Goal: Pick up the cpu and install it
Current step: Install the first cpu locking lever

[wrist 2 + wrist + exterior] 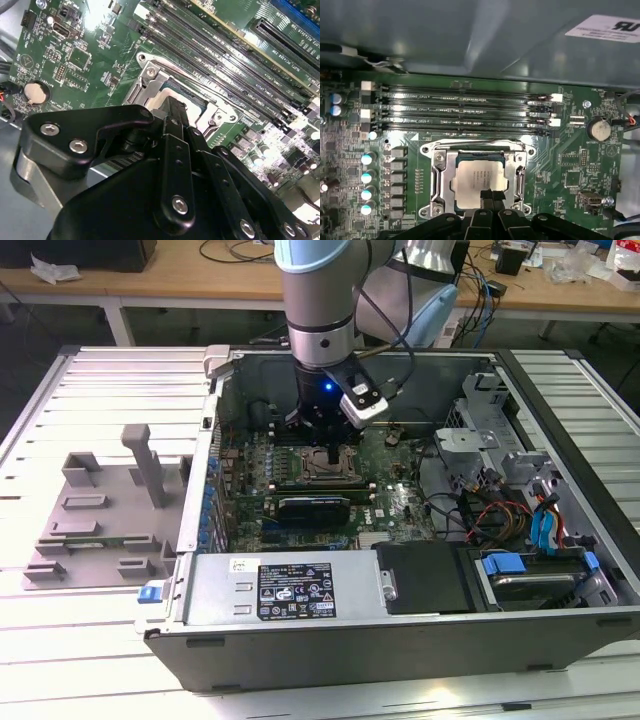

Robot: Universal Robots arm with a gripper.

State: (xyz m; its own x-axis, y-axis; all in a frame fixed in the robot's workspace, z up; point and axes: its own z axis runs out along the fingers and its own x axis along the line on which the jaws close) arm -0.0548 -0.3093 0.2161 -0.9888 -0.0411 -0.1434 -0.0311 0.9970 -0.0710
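cpu (479, 176) in socket (439, 172) — tool (492, 196) touching

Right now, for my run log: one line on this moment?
arm: inside open case | claw: over socket | cpu: lying in socket | claw tips at cpu edge

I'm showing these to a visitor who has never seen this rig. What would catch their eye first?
Probably the arm reaching down into the open computer case, its gripper right over the motherboard socket. In the first wrist view, the silvery cpu lies inside that metal frame, with the gripper's fingertips at its edge. A grey fixture sits on the table at the exterior view's left.
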